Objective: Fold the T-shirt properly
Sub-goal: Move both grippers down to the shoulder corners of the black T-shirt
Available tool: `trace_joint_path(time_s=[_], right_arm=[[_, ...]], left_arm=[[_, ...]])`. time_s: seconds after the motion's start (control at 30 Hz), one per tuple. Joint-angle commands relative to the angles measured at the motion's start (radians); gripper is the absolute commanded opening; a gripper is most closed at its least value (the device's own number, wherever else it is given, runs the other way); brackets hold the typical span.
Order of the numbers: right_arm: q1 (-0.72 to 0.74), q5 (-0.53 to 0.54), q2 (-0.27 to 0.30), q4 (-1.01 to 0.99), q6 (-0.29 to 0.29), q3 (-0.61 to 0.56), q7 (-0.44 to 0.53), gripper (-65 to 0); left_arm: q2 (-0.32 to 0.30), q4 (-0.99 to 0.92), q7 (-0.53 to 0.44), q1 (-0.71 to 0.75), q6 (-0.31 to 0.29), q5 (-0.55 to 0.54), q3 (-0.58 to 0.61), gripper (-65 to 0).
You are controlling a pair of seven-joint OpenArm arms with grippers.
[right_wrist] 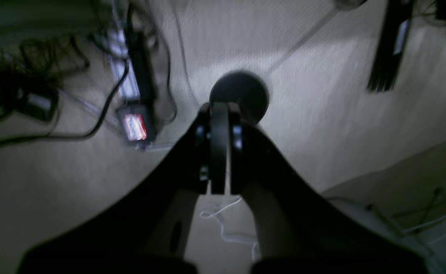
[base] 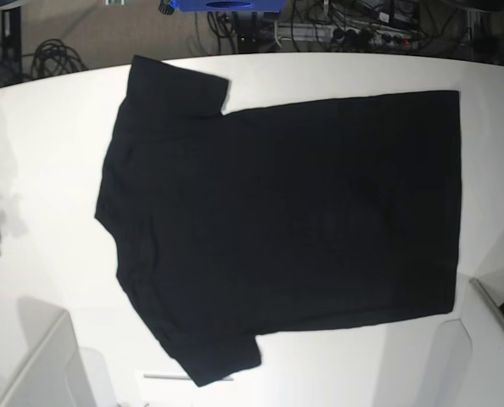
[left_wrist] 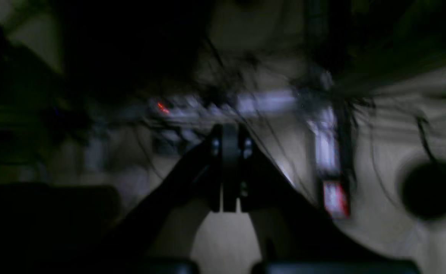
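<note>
T-shirt [base: 294, 229] lies flat and unfolded across the middle of the white worktop [base: 40, 144], collar toward its left edge; left gripper [left_wrist: 230, 205] and right gripper [right_wrist: 219, 188] both aloft with jaws closed, empty, so open them before descending on a sleeve edge

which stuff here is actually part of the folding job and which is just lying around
Part of the job:
- T-shirt, black, spread flat and unfolded
- white table it lies on

Just lying around:
- cables beyond the table's far edge
- power strip beyond the far edge
- blue object at the top edge
</note>
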Motion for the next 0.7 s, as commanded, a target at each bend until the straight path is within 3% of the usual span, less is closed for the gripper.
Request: trace_joint_path(time_s=[0.0, 0.1, 0.27, 0.47, 0.67], right_arm=[[-0.032, 0.002, -0.012, 0.028, -0.003, 0.002, 0.008, -65.0], [-0.063, 0.002, -0.021, 0.103, -0.003, 0.002, 0.008, -65.0], [-0.098, 0.002, -0.047, 0.226, -0.003, 0.01, -0.016, -65.0], [-0.107, 0.002, -0.064, 0.404, -0.001, 0.075, -0.11, -65.0], [-0.102, 0.002, -0.064, 0.588, -0.001, 0.084, -0.168, -65.0]], left_arm=[[-0.015, 0.036, -0.033, 0.043, 0.004, -0.008, -0.001, -65.0], [-0.057, 0.157, -0.042, 0.111, 0.004, -0.033, -0.001, -65.0], [-0.075, 0.266, -0.054, 0.152, 0.004, -0.083, -0.016, -65.0], [-0.078, 0.28, -0.188, 0.167, 0.004, -0.094, -0.068, -65.0], [-0.075, 0.455, -0.199, 0.25, 0.004, -0.094, -0.164, -65.0]])
